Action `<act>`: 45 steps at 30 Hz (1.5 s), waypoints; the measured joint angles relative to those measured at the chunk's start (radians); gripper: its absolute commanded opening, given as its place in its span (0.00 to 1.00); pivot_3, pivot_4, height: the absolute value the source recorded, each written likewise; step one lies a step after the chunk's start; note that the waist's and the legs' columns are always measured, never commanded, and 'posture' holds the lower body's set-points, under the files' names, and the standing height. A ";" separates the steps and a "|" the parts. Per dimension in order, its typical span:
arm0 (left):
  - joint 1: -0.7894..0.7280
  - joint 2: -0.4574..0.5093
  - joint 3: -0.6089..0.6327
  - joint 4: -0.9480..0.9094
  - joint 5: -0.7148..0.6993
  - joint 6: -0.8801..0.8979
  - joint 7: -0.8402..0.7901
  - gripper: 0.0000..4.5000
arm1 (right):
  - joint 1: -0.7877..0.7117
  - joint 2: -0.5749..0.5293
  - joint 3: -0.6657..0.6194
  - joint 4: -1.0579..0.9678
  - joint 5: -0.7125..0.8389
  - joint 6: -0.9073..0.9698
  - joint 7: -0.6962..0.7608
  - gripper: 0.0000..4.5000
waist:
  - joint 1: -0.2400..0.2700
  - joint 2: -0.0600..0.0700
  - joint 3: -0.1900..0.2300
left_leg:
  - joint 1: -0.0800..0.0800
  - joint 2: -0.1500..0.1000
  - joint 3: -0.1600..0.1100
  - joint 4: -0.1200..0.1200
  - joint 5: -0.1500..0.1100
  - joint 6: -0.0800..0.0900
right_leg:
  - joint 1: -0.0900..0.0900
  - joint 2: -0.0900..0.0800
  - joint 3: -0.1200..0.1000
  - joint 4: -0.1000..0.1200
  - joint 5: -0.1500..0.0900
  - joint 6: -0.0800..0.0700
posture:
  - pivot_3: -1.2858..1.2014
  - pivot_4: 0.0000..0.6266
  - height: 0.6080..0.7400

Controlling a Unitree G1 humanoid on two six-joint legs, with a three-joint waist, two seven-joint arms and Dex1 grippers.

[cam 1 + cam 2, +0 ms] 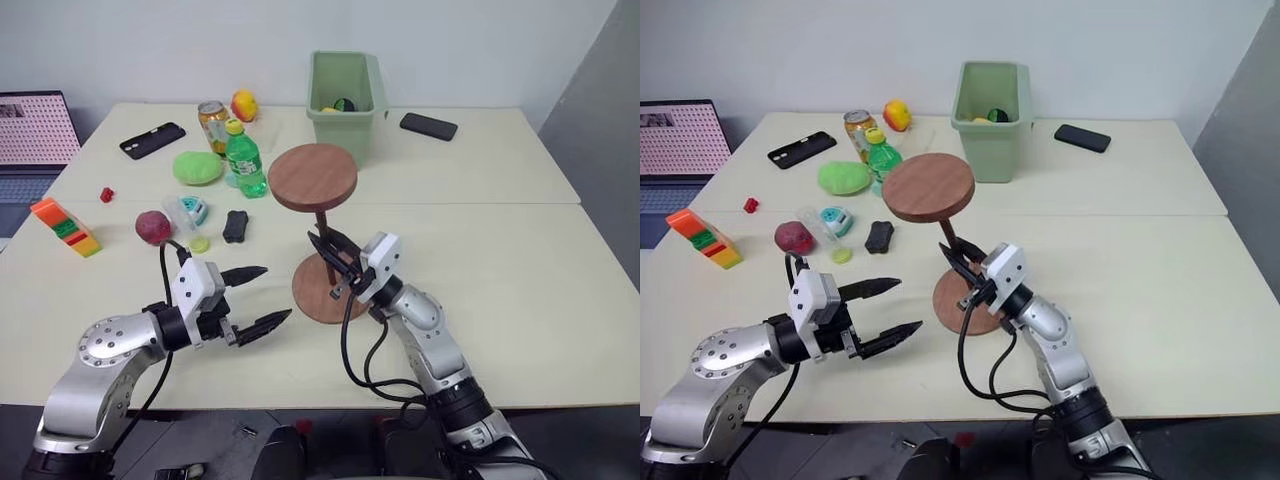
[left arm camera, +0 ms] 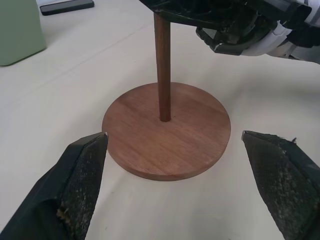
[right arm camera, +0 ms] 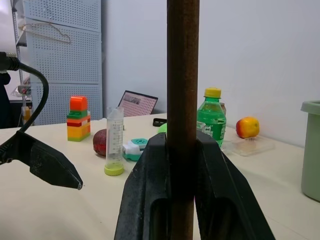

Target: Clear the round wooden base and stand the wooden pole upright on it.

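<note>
My right pincer [image 1: 333,262] is clamped on the pole [image 1: 324,231], which stands upright in the hole of the base [image 2: 167,130] on the surface [image 1: 520,260]. Left pincer [image 1: 255,297] gapes empty beside it. I judge placement done; next I release gently without tipping it.

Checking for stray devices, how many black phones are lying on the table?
2. One black phone lies at the table's far left, near the soda can; the other lies right of the green bin. Others may be hidden.
</note>
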 measured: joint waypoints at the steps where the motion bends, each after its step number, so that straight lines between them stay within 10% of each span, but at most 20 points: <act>1: -0.001 0.000 0.000 0.000 0.000 0.000 0.000 1.00 | 0.000 -0.004 0.000 -0.003 0.000 0.003 0.000 0.05 | 0.001 0.000 -0.001 | 0.000 0.000 0.000 0.000 0.000 0.000 | 0.000 0.000 0.000 0.000 0.000 0.000 | 0.52 0.24 1.00; 16: -0.015 -0.002 -0.017 0.002 0.000 0.000 -0.001 1.00 | 0.019 -0.046 -0.005 -0.058 0.017 0.062 -0.008 0.05 | 0.015 0.003 -0.010 | 0.000 -0.001 -0.001 -0.001 0.000 0.000 | 0.003 -0.001 -0.001 -0.005 0.000 0.000 | 0.52 0.24 1.00; 32: -0.030 -0.002 -0.020 0.009 -0.002 0.001 -0.005 1.00 | 0.136 -0.143 -0.022 -0.117 0.017 0.284 0.015 0.99 | 0.000 0.006 -0.006 | -0.003 0.000 0.000 -0.002 0.000 0.000 | -0.001 0.001 0.000 -0.005 0.000 0.000 | 0.52 0.24 1.00; 45: -0.095 0.049 -0.006 0.033 -0.048 0.096 -0.045 1.00 | 0.191 -0.615 -0.277 -0.559 0.320 0.734 0.245 0.99 | 0.010 0.008 -0.002 | -0.004 -0.001 -0.001 -0.001 -0.001 0.001 | 0.001 0.000 -0.001 -0.006 0.000 0.000 | 0.52 0.24 1.00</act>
